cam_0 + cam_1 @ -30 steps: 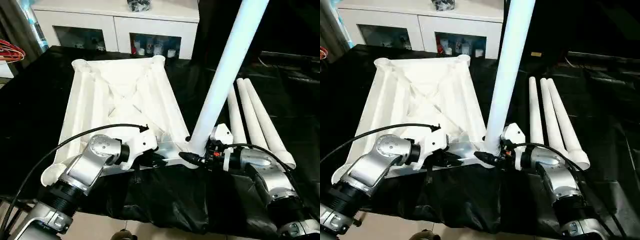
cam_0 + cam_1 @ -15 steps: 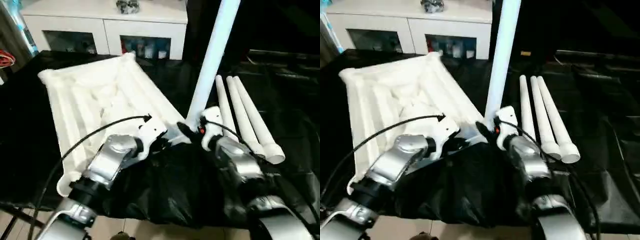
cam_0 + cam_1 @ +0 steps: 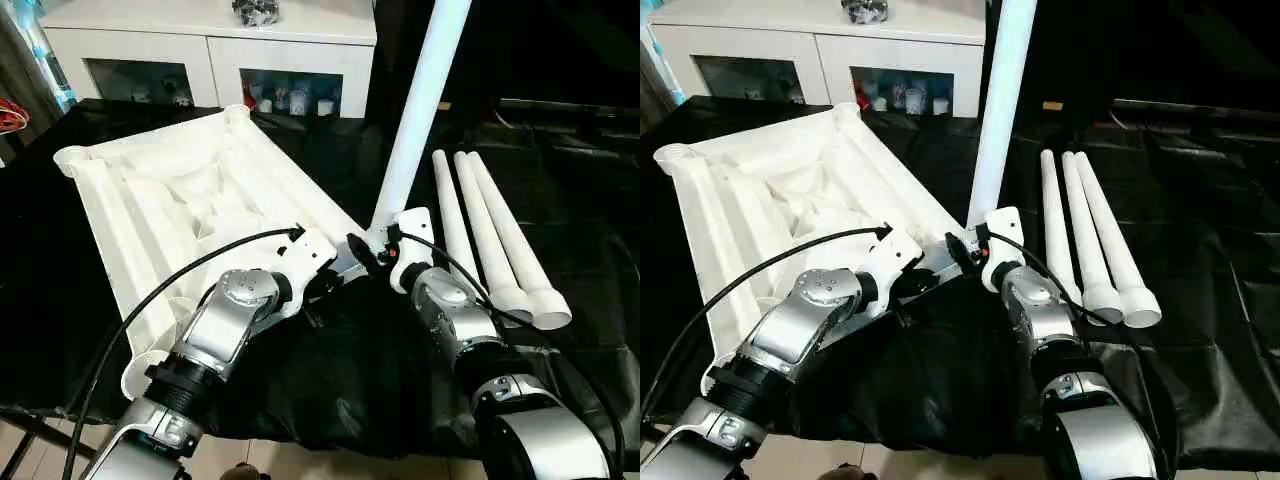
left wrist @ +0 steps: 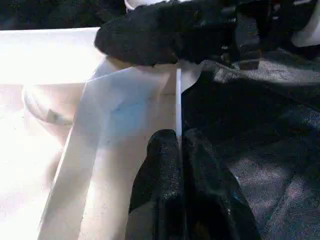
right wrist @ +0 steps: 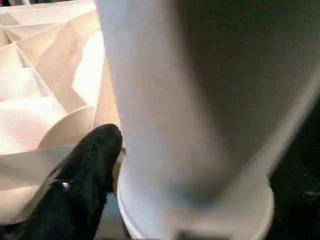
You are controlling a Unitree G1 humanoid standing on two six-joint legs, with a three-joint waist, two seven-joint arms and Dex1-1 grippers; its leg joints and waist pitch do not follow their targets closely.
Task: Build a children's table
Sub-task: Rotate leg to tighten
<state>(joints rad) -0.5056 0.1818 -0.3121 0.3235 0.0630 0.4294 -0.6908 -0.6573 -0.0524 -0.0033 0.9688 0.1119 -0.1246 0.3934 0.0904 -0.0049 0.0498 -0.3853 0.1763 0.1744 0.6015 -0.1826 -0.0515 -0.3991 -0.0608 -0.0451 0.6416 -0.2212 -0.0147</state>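
The children's table top (image 3: 150, 190) lies upside down on black cloth, ribs and corner sockets facing up. One white leg (image 3: 415, 120) stands upright in the near right corner socket. My right gripper (image 3: 368, 250) sits at the base of this leg (image 5: 190, 100). My left gripper (image 4: 178, 137) is shut on the thin near rim of the table top (image 4: 125, 100), just left of that corner. Three more legs (image 3: 490, 230) lie side by side on the cloth to the right.
A white cabinet (image 3: 215, 50) with glass doors stands behind the work. The black cloth (image 3: 350, 380) hangs over the near edge, with floor below. Red cables (image 3: 10, 112) show at the far left edge.
The table top has turned, its near right corner with the upright leg now farther from me. My right wrist swung from the leg's right side to its near side. The camera also shifted.
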